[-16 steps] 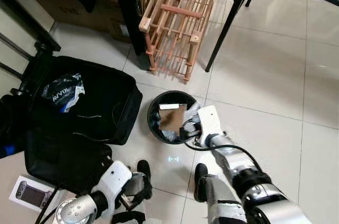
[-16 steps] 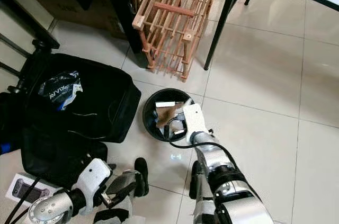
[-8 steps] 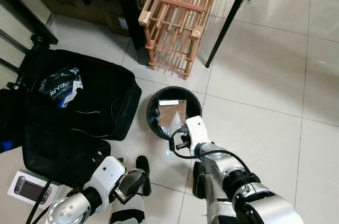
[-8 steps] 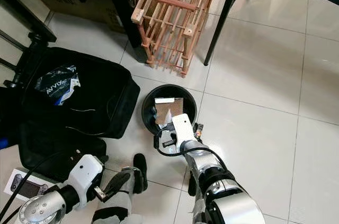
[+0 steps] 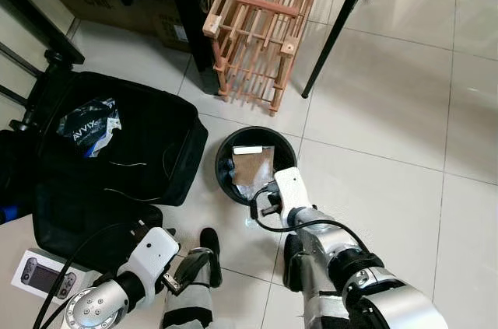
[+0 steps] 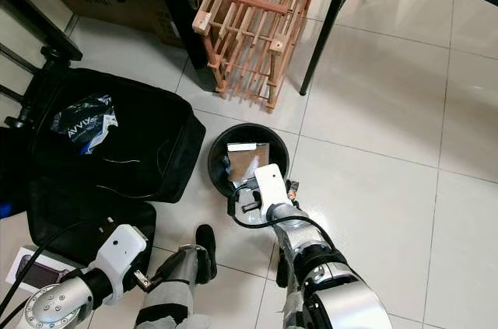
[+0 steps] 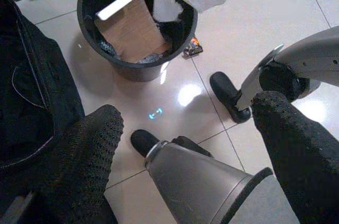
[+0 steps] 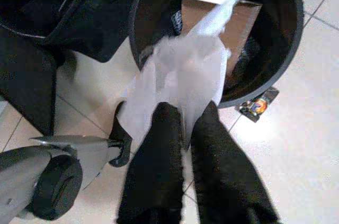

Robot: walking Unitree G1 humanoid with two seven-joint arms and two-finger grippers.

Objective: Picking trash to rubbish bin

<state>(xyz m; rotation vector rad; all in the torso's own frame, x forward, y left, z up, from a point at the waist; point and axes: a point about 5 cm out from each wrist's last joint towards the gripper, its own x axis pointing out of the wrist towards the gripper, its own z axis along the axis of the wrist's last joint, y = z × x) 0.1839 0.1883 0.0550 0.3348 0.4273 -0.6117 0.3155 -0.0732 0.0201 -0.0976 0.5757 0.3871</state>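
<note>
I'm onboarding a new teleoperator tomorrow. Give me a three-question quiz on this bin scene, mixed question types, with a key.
1. True or false: the right gripper is shut on a white plastic bag.
2. What brown item stands inside the black bin?
   A) cardboard piece B) glass bottle C) shoe
3. Fill in: a small colourful wrapper lies on the ____ beside the bin.

Key: 1 true; 2 A, the cardboard piece; 3 floor.

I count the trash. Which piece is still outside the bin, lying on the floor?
The small colourful wrapper beside the bin; the cardboard lies inside it.
</note>
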